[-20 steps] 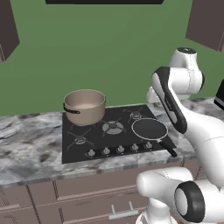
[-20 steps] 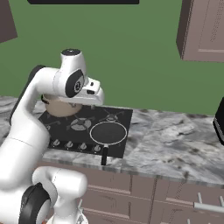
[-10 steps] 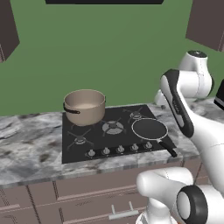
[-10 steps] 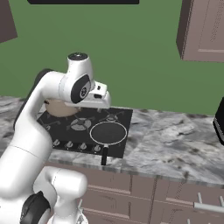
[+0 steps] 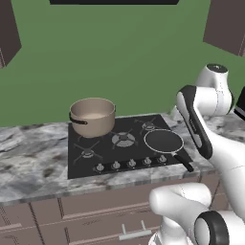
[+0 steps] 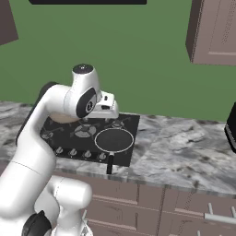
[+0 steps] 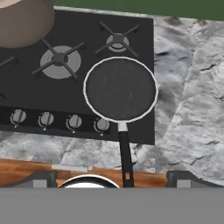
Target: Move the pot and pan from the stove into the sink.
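Observation:
The beige pot (image 5: 92, 115) stands on the stove (image 5: 111, 154) at its back left burner; in the hand view the pot (image 7: 21, 22) sits at the top left corner. The black pan (image 5: 163, 141) lies flat on the front right burner, its long handle (image 7: 124, 157) reaching out over the counter's front edge. My gripper (image 7: 112, 180) hangs high above the pan (image 7: 120, 89), open and empty, with its fingertips (image 7: 41, 179) wide apart. In the right base view my white hand (image 6: 106, 105) hovers over the stove (image 6: 60, 137), and my arm hides most of the pot there. The sink is out of view.
Grey marbled counter runs left of the stove (image 5: 33, 162) and right of it (image 6: 184, 147). A dark appliance (image 6: 232, 129) stands at the far right edge. Brown wall cabinets (image 6: 214, 32) hang above, and drawer fronts (image 6: 152, 203) sit below the counter.
My arm has swung to the right, carrying the hand from beside the pot toward the pan. The gripper stayed open. Pot and pan have not moved.

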Controlling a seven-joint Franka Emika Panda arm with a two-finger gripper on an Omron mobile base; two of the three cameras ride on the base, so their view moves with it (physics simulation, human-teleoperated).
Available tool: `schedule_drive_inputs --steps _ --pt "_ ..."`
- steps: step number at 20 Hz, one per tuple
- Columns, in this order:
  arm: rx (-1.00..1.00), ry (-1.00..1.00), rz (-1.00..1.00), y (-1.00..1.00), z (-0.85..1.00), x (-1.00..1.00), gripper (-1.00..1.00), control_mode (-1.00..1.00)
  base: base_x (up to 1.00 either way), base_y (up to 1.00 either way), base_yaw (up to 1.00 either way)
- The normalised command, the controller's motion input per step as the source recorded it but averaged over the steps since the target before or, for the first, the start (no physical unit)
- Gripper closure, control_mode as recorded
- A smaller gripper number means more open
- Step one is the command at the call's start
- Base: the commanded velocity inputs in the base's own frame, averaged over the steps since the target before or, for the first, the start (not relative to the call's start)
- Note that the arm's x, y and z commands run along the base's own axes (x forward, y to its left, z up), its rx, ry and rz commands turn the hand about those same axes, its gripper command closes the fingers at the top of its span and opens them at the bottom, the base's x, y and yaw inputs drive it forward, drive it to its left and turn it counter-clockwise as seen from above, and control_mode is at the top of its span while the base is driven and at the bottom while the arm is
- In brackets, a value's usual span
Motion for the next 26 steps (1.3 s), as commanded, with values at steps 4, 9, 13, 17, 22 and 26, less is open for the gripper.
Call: schedule_drive_inputs --steps 4,9,13,17,22,26 --pt "-0.04 -0.07 0.07 -0.07 -0.36 0.0 -1.0 -1.0 0.0 0.0 0.0" --pt "-0.01 -0.05 0.08 -0.1 -0.37 0.0 -1.0 -1.0 0.0 0.0 0.0" --pt "-0.02 -0.03 0.07 -0.1 -0.33 0.0 -1.0 -1.0 0.0 0.0 0.0" --pt "-0.03 0.0 0.06 -0.07 -0.4 0.0 -1.0 -1.0 0.0 0.0 0.0" --pt "-0.04 0.0 0.05 -0.04 -0.41 0.0 -1.0 -1.0 0.0 0.0 0.0" --pt "-0.03 0.0 0.03 -0.03 -0.37 0.03 -1.0 -1.0 0.0 0.0 0.0"
